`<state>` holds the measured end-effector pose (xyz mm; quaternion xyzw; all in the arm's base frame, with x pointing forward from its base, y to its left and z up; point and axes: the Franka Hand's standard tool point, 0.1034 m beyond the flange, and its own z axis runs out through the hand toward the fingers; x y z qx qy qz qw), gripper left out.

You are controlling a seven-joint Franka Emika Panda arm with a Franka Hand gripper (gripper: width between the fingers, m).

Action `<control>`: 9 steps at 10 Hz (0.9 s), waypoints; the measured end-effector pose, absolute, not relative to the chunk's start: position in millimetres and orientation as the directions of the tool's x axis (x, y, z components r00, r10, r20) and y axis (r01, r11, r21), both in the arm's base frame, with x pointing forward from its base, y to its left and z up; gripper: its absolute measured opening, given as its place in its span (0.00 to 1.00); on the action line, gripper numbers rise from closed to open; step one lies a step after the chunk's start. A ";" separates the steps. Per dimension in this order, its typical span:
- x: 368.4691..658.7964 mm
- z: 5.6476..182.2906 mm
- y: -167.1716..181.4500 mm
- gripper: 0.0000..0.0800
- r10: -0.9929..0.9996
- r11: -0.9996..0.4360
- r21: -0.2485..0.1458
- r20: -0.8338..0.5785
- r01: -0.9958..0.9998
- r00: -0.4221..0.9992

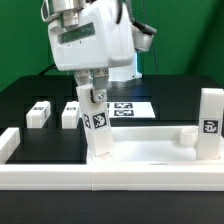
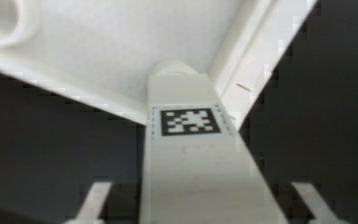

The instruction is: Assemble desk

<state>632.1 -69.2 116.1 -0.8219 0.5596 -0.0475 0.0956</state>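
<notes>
The tabletop panel (image 1: 150, 150) lies along the table's (image 1: 170, 105) near edge. It is a shallow tray of smooth white plastic with a raised rim. Inside it, toward the exterior view's left, the middle leg (image 1: 98, 135) stands about upright with its lower end on the panel's floor. It is a square-section white bar with a black-and-white tag (image 2: 190, 120) on one face. At the panel's corner on the exterior view's right stands the corner leg (image 1: 210, 125), also upright and tagged.

The gripper (image 1: 92, 98) reaches down over the middle leg's upper end, one finger on each side. In the wrist view a dark strip shows between the fingers (image 2: 96, 200) and the leg, but they are clamped on the leg.

Two spare legs (image 1: 38, 113) sit on the matte black table toward its far side, on the exterior view's left. They are apart from each other and outside the panel. The marker board (image 1: 128, 108) lies flat behind the gripper.
</notes>
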 end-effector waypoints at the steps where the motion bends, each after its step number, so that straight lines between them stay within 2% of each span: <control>1: 630.9 115.3 -71.7 0.37 -0.963 -0.236 -0.220 -0.074 -0.947 0.258; 4: 630.9 116.2 -62.0 0.37 -0.986 -0.071 -0.175 -0.136 -0.982 0.095; 6: 630.6 116.3 -61.1 0.37 -0.984 -0.100 -0.177 -0.131 -0.979 0.124; 7: 629.4 115.5 -59.8 0.49 -0.970 -0.191 -0.178 -0.116 -0.965 0.214; 8: 622.3 113.8 -55.4 0.66 -0.883 -0.449 -0.136 -0.085 -0.883 0.462; 9: 620.5 113.4 -54.8 0.66 -0.763 -0.631 -0.142 -0.065 -0.763 0.643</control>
